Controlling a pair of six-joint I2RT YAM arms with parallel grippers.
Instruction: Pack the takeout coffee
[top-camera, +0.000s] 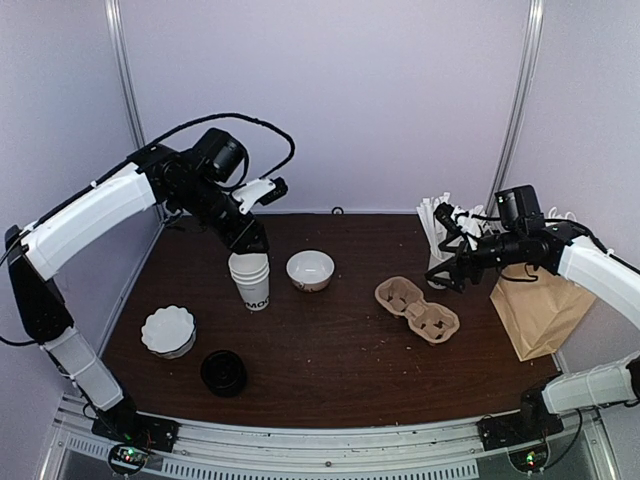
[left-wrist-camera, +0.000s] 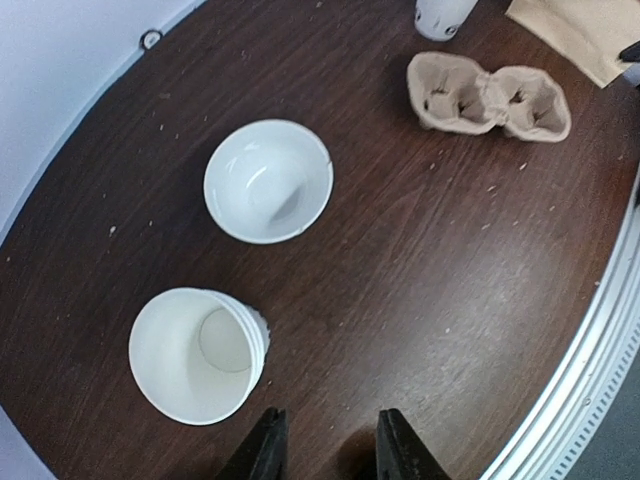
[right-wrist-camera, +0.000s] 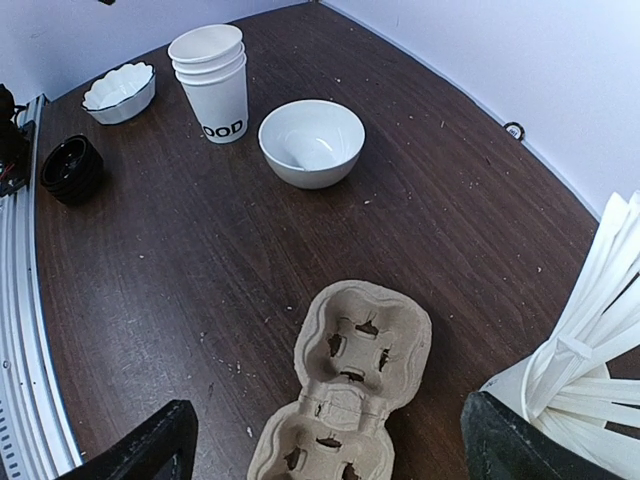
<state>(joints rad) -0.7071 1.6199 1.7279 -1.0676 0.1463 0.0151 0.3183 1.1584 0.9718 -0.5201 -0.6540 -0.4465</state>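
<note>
The takeout coffee, a printed cup with a black lid on it, is not showing in any view, so where it lies relative to either hand cannot be told. The left hand (left-wrist-camera: 330, 452) is hovering just above a stack of lidless printed cups (left-wrist-camera: 195, 357) standing on the counter (top-camera: 340, 360). Its fingers (left-wrist-camera: 264, 452) are standing moderately apart with nothing between them, and the stack is sitting just off to one side of them. A white bowl (left-wrist-camera: 268, 181) is sitting near the stack. The right hand (right-wrist-camera: 335, 452) is hanging wide open and empty over a pulp cup carrier (right-wrist-camera: 345, 395), with a cup of white sticks (right-wrist-camera: 590, 340) just beside it. A brown paper bag (top-camera: 540, 310) is standing at the right edge. A black round stack (top-camera: 222, 372) and a fluted white dish (top-camera: 168, 331) are sitting near the front left.
</note>
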